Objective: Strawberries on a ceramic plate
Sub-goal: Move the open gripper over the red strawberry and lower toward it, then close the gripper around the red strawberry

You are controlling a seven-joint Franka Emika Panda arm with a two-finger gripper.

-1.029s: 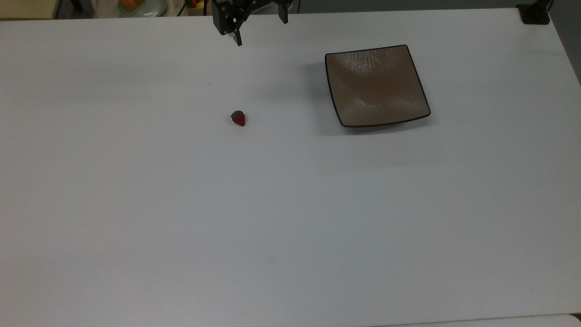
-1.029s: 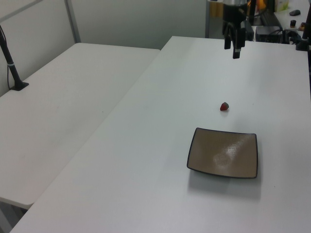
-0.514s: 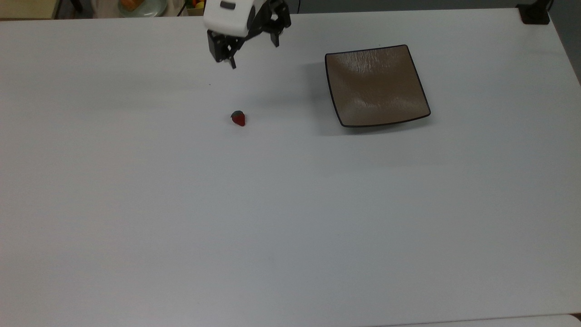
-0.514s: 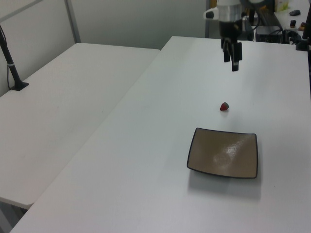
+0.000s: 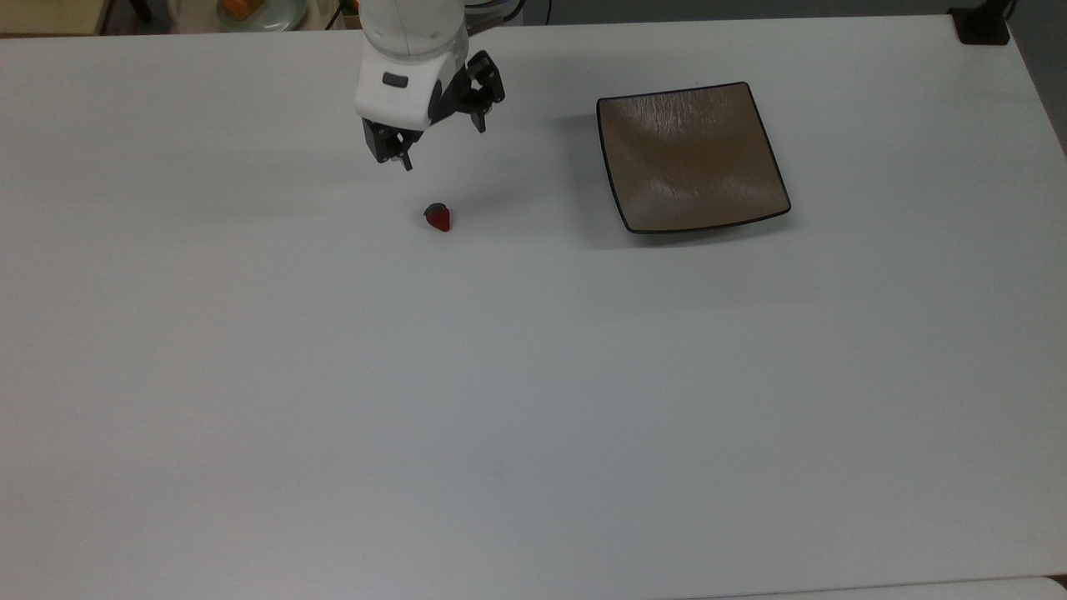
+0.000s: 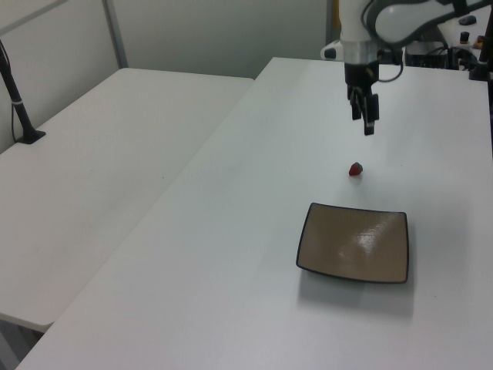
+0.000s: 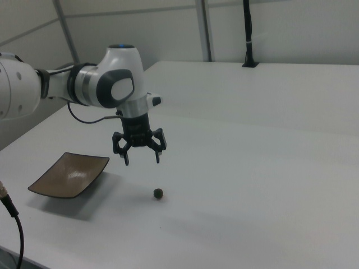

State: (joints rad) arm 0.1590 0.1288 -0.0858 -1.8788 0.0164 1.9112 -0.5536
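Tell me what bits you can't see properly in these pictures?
- Strawberry, right view: too small; just a dark blob, colour and cap lost.
- Round plate, top view: cut off by the top edge; its food unclear.
- Ceramic plate, right view: seen at a slant, so its inside is squashed.

From my station this reads as a robotics lab rather than a home or kitchen: I see a white industrial robot arm (image 7: 84, 87) with cabling working over a broad, plain white table (image 5: 533, 400), with a second identical white table (image 6: 100, 177) pushed up beside it in the left view. Pale partition walls with metal framing (image 6: 115, 35) close the space in, and black posts (image 7: 247, 33) clamped to the table edges stand up like camera mounts. At the left view's far right I can make out a cluttered bench with equipment (image 6: 443, 38).
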